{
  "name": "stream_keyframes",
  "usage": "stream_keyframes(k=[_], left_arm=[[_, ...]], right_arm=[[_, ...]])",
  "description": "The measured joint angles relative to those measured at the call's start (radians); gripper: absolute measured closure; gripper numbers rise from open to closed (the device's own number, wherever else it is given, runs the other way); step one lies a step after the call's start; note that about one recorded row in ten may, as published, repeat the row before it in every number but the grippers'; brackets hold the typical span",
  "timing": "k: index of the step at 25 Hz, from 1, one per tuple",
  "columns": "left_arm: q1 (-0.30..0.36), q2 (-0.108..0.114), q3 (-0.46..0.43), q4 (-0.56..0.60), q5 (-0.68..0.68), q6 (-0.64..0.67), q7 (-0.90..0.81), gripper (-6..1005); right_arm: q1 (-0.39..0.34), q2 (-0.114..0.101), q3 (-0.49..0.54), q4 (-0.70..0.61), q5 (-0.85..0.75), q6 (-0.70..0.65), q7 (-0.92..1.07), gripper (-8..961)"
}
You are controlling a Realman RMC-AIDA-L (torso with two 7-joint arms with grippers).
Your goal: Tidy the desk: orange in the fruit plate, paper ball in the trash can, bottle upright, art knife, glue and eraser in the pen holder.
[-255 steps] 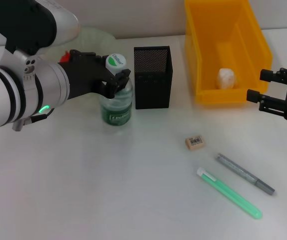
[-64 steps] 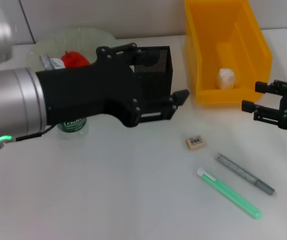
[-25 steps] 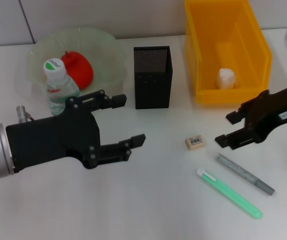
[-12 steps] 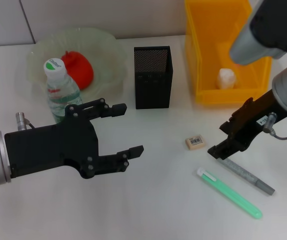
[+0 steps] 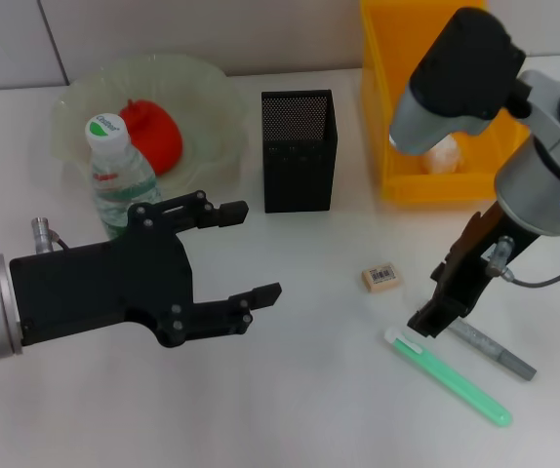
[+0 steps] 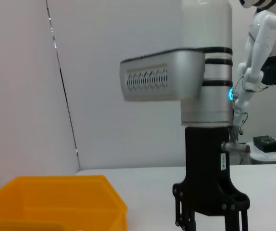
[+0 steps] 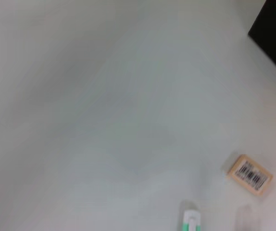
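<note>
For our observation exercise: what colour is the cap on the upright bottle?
The bottle has a white cap with a green patch on top, clearest in the head view.

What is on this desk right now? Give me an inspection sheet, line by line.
Surface: white desk, no spills seen.
Job's things: orange in plate; bottle upright at the plate's front edge; paper ball in yellow bin; eraser, green stick and grey pen lying on desk; mesh holder upright.
Clutter: nothing seen.
End effectors: left end effector open above the desk near the bottle, holding nothing; right end effector low over the grey pen's far end, fingers open.
Cables: thin cable at right wrist.
Surroundings: pale wall; another robot in background.
</note>
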Motion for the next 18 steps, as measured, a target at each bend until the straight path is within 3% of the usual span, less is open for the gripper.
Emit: stream_keyframes(k=[18], left_arm=[[-0.007, 0.001, 0.003, 0.011, -0.001, 0.011, 0.009, 216]], right_arm=[[0.055, 0.002, -0.04, 0.151, -0.022, 0.042, 0.022, 285]])
